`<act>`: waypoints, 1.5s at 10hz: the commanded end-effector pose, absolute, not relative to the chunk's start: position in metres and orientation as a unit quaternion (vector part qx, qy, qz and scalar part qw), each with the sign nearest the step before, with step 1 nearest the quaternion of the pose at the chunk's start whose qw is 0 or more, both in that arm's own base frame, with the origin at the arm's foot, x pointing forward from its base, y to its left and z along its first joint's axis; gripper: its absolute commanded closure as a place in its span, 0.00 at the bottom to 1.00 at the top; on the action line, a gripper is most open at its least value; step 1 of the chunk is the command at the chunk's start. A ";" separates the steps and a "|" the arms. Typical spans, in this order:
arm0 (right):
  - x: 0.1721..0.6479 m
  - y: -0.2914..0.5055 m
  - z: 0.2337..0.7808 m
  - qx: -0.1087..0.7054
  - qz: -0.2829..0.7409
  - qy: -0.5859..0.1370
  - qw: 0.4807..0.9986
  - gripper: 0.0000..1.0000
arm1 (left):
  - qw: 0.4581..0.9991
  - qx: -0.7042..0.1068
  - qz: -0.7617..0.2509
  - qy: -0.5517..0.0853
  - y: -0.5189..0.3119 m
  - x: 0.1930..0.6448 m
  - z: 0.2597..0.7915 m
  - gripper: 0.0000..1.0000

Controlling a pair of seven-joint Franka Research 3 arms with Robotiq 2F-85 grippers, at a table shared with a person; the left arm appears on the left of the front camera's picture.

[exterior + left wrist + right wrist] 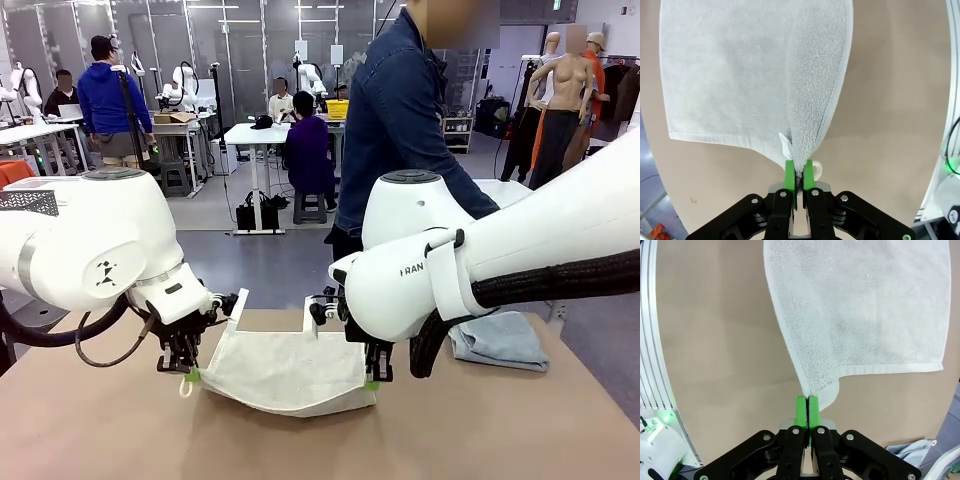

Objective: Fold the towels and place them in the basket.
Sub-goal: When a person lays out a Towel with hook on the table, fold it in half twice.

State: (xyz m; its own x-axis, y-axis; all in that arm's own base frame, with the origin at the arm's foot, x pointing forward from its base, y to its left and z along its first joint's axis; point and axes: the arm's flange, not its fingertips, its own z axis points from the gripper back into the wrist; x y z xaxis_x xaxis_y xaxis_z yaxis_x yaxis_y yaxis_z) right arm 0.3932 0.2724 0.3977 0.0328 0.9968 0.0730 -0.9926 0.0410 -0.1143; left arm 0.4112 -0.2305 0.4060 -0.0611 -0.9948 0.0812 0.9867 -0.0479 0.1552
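A cream-white towel [290,368] hangs between my two grippers just above the brown table [320,440], its middle sagging onto the tabletop. My left gripper [190,375] is shut on the towel's near left corner, where a small loop dangles. My right gripper [372,382] is shut on the near right corner. The left wrist view has the green pads [789,176] pinched on the towel [755,75] corner. In the right wrist view the pads [801,412] clamp the towel [860,310] corner the same way. A pale blue-grey towel [498,340] lies crumpled at the table's right, behind my right arm.
A person in a dark denim jacket [400,110] stands at the far side of the table, one arm reaching down behind my right arm. Bare tabletop lies in front of the towel. The crumpled blue-grey cloth [912,452] peeks in at the right wrist view's lower right.
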 end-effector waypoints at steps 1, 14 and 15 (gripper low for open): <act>0.423 0.271 0.397 0.004 0.712 -0.071 0.699 0.98 | 0.676 0.024 -0.732 -0.081 -0.231 0.440 0.412 0.93; 0.550 0.284 0.386 -0.023 0.695 -0.056 0.717 0.98 | 0.697 0.003 -0.713 -0.073 -0.263 0.569 0.402 0.93; 0.556 0.285 0.383 -0.026 0.692 -0.053 0.719 0.98 | 0.705 0.004 -0.706 -0.073 -0.264 0.575 0.400 0.93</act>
